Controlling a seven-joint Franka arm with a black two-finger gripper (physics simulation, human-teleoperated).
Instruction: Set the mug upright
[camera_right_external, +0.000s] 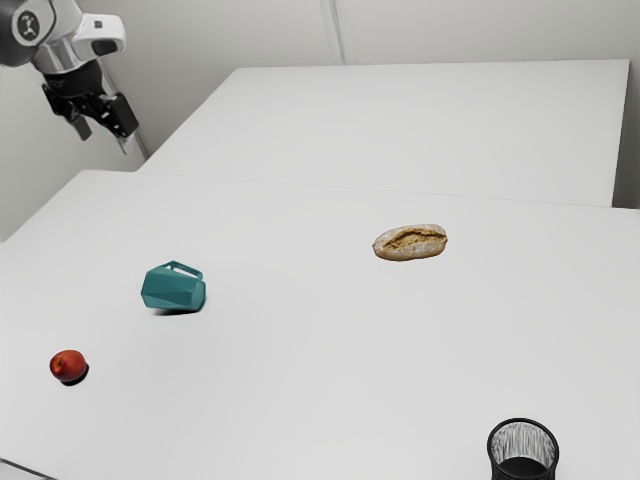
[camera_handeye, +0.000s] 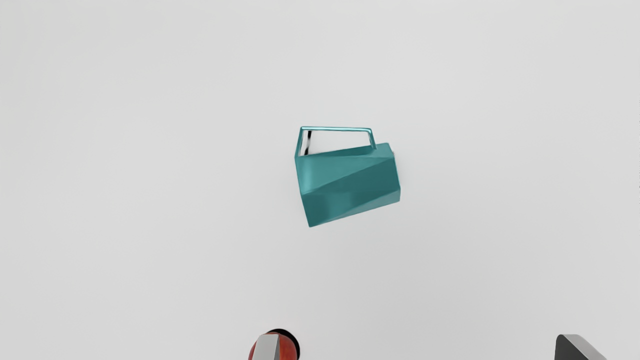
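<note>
High at the exterior view's left, the black two-finger gripper (camera_right_external: 106, 131) hung pointing down, its fingers apart. The faceted teal mug (camera_handeye: 350, 180) lay on its side on the white table (camera_right_external: 300, 350). The exterior view showed a crusty golden loaf (camera_right_external: 410, 243); the wrist view, a fingertip (camera_handeye: 266, 348) overlapping a round red fruit (camera_handeye: 288, 350).

Arm (camera_right_external: 80, 45) up at ext. view's L, jaws open, pointing dwn.

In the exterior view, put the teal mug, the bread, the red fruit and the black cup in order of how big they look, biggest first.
1. Black cup, though it sits nearest the camera and the bottom edge cuts it off.
2. Teal mug and bread, too alike to rank.
3. Red fruit.
</note>
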